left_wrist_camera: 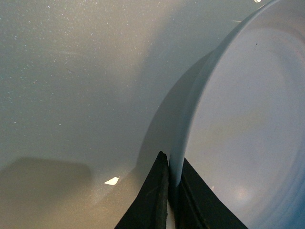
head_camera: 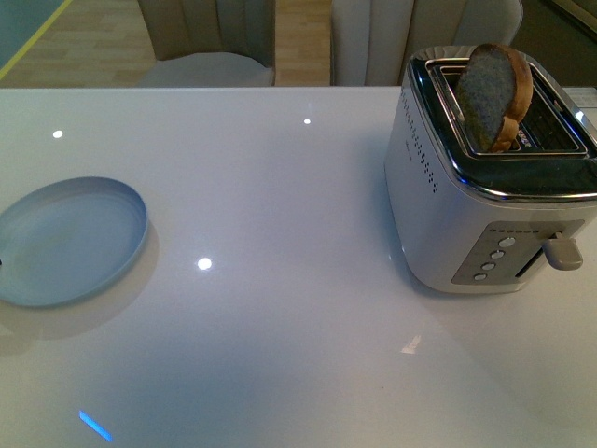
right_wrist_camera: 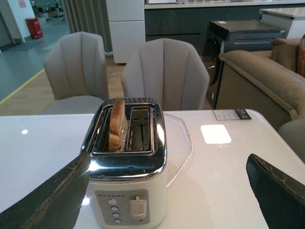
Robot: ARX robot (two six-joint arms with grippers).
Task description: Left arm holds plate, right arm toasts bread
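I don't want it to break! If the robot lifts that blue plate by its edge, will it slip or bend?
The plate looks glossy, so it may slip between the left jaws clamped on its rim. It seems rigid, probably won't bend. Held at one edge, it could tilt.

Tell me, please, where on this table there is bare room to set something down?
The widest bare stretch lies in the middle of the white table, between the plate on the left and the toaster on the right. The near strip in front of both is bare too. The right side is crowded: the toaster with the bread standing in its slot.
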